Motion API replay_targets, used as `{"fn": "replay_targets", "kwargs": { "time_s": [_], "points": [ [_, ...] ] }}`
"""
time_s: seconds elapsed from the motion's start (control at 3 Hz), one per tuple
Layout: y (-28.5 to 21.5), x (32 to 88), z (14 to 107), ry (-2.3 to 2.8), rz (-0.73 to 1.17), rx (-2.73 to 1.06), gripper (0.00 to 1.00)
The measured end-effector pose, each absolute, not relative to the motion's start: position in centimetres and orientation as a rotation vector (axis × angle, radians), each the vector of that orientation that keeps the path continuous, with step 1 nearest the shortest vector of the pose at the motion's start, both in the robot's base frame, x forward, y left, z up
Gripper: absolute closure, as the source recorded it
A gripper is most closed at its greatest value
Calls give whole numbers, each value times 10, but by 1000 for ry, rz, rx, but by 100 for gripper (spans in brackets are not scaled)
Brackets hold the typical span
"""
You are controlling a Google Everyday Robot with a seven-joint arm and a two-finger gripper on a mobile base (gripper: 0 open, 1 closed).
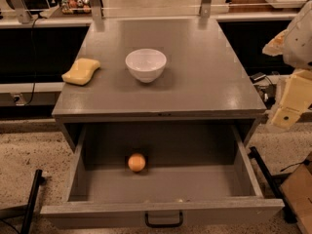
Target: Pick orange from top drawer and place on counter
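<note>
The orange is a small round fruit on the floor of the open top drawer, left of centre and near its back. The drawer is pulled fully out, its grey front panel and black handle at the bottom of the view. The grey counter lies above it. My gripper hangs at the right edge of the view, beside the counter's right side and above the floor, well to the right of and higher than the orange. It holds nothing that I can see.
A white bowl stands on the middle of the counter. A yellow sponge lies at its left edge. Metal posts rise at the back. A black bar is on the floor left of the drawer, and another on the right.
</note>
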State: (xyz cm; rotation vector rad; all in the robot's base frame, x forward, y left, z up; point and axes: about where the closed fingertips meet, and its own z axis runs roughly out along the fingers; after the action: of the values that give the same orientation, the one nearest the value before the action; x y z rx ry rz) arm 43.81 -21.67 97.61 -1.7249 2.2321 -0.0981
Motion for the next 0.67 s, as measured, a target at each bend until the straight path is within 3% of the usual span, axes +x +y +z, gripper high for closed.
{"fn": "replay_targets", "kwargs": {
  "time_s": [0.67],
  "points": [
    [-190, 451, 967, 2167, -45, -1702, 0]
  ]
}}
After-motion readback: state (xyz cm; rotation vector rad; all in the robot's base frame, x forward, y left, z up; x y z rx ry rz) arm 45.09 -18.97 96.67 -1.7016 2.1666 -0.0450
